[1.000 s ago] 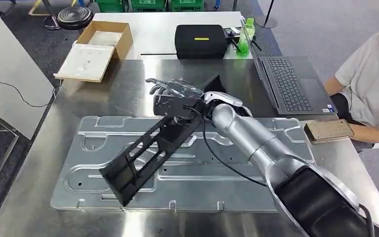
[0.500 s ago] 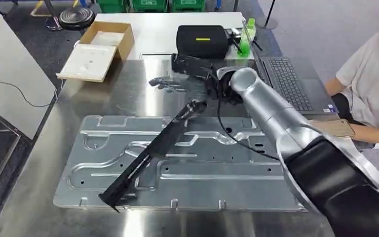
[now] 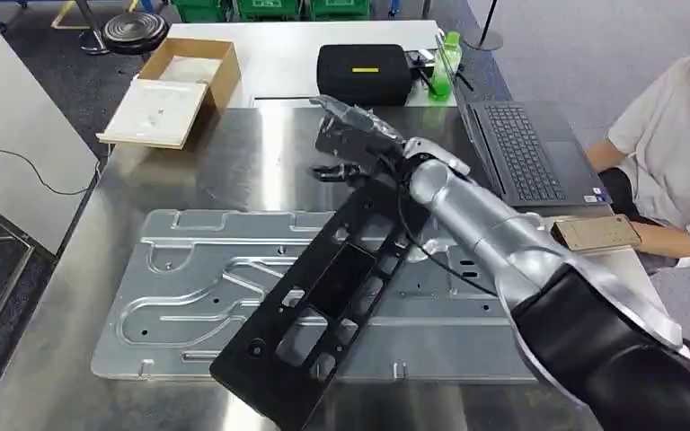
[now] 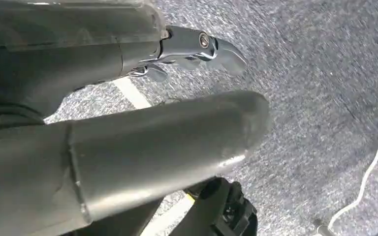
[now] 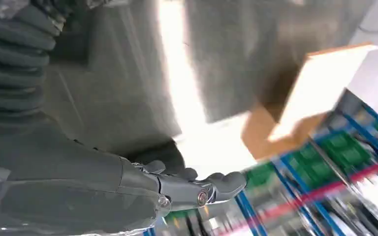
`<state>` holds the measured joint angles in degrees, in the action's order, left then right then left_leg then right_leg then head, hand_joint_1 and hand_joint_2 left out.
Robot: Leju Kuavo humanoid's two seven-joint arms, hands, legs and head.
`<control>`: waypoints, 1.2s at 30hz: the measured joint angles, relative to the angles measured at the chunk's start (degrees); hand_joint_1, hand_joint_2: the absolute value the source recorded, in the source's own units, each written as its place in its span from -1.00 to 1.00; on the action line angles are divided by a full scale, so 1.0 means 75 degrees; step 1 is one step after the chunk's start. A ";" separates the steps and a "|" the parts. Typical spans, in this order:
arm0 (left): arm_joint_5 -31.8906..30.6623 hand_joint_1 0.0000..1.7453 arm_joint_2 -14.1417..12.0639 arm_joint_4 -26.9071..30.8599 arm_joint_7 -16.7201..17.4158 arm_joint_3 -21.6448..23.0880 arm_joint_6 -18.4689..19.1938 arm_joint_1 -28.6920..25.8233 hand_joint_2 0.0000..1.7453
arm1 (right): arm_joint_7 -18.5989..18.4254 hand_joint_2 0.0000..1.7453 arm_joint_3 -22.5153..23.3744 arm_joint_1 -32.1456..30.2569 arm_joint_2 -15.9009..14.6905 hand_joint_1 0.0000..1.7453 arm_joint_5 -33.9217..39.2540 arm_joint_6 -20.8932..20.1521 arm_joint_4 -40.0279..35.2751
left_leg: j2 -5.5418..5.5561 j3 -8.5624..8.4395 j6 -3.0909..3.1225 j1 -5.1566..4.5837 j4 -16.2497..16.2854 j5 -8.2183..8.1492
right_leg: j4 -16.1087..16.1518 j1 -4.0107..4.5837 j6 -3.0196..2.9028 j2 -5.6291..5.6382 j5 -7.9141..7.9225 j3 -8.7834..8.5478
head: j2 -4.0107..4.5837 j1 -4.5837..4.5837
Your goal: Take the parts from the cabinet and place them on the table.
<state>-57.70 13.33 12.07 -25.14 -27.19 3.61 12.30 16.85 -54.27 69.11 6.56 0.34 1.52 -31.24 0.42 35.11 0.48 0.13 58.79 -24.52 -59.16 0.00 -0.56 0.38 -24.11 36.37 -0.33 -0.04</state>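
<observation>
Now the right robot hand (image 3: pixel 352 144) hovers with fingers spread; from it the flat black plastic frame with cut-outs (image 3: pixel 323 301) hangs above the stamped silver metal panel (image 3: pixel 180 287) on the steel desk (image 3: pixel 234 162); placing is not done yet, so next it should set the part down.

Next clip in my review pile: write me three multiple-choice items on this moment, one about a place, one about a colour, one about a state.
1. Where is the black frame part?
A. In the cardboard box
B. Above the stamped metal panel
C. On the laptop

2. What colour is the bottle behind the laptop?
A. Red
B. Green
C. White

3. How is the right hand?
A. Fingers apart, with the part hanging from it
B. Closed round the phone
C. Flat on the laptop keys

Answers: 1 B, the part hangs diagonally above the panel. 2 B, it is bright green. 3 A, the head view shows spread fingers and the part hanging from the hand.
</observation>
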 joint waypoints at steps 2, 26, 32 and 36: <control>0.0000 -1.00 -0.0003 0.0000 0.0000 -0.0012 -0.0047 -0.0007 -1.00 | -0.0076 -1.00 0.0190 -0.0409 -0.0003 -1.00 -0.0817 0.0556 -0.0586 | -0.0007 -0.0054 0.0119 0.0059 -0.0105 0.0062 | -0.0013 0.0017 0.0110 -0.0012 -0.0037 -0.0008 | 0.0000 -0.0003; -0.0128 -1.00 -0.0012 0.0000 0.0117 -0.0029 -0.0090 -0.0034 -1.00 | -0.0134 -1.00 0.1704 -0.2269 0.0064 -1.00 -0.3773 0.2007 -0.3779 | -0.0086 0.0462 -0.0101 0.0045 0.1142 -0.0382 | -0.0039 0.0037 -0.0194 -0.0478 -0.0089 -0.0047 | 0.0000 -0.0003; -0.0134 -1.00 -0.0015 0.0000 0.0128 -0.0029 -0.0090 0.0006 -1.00 | -0.0155 -1.00 0.1876 -0.2287 0.0064 -1.00 -0.3790 0.2007 -0.3927 | -0.0400 -0.0088 0.0176 -0.0107 -0.0053 -0.0063 | -0.0033 0.0090 -0.0030 -0.0822 -0.0112 -0.0087 | 0.0000 -0.0003; -0.0140 -1.00 0.0006 0.0000 0.0172 -0.0029 -0.0090 0.0044 -1.00 | -0.0137 -1.00 0.2060 -0.2357 0.0061 -1.00 -0.3770 0.2004 -0.4006 | -0.0252 -0.0122 0.0290 -0.0024 -0.0167 0.0058 | -0.1386 -0.0002 0.0146 -0.0107 -0.0924 0.0506 | 0.0000 0.0003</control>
<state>-58.75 13.38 12.07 -23.85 -27.41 2.93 12.63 15.82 -38.82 51.43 7.02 -27.93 16.55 -61.29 -1.47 34.20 2.65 -0.05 57.53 -24.08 -69.55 -0.01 0.54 -0.43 -31.04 40.16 -0.33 -0.02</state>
